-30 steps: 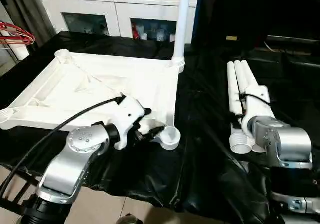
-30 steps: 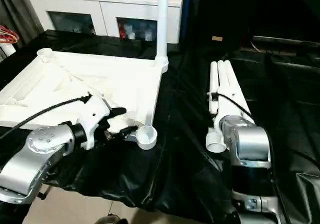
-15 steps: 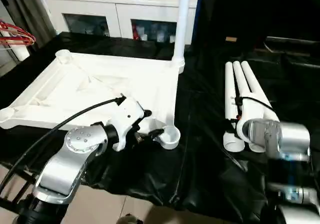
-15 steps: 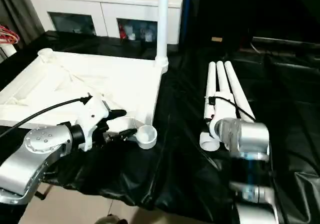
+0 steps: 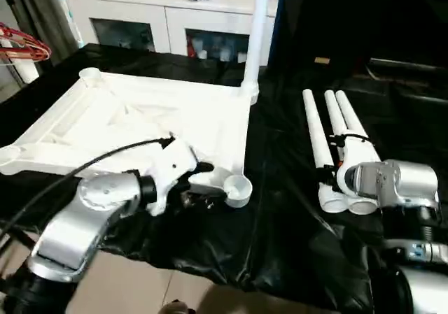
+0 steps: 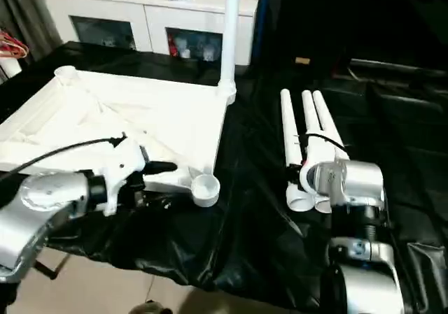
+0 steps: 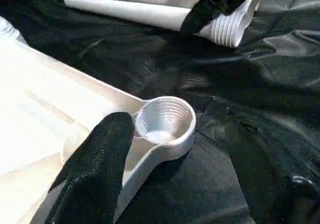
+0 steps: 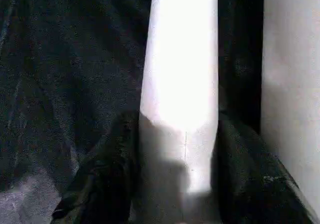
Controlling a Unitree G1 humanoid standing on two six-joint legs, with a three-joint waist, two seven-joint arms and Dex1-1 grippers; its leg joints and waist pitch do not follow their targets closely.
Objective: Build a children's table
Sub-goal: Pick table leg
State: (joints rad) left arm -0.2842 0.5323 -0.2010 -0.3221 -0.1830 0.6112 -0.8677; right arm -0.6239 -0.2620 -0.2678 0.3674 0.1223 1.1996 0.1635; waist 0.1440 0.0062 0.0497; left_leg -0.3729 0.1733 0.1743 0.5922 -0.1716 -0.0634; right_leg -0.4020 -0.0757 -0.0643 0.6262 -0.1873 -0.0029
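The children's table top [image 5: 140,111] lies upside down on black cloth, ribbed side up. One white leg [image 5: 255,27] stands upright in its far right corner socket. Three more legs [image 5: 329,132] lie side by side to the right. My left gripper [image 5: 208,183] is open, its black fingers just left of the near right corner socket [image 7: 165,119], which holds nothing. My right gripper [image 8: 177,119] sits over the wide ends of the lying legs. Its fingers [image 8: 105,174] press both sides of one leg [image 8: 180,74].
A white cabinet [image 5: 161,20] with glass doors stands behind the table top. Red hangers [image 5: 24,48] hang at the far left. The black cloth [image 5: 280,223] drapes over the front edge, with floor below it.
My right gripper's fingers have closed in on the leg, and that wrist has shifted over the leg ends. The left gripper stays at the corner socket. The camera has moved slightly.
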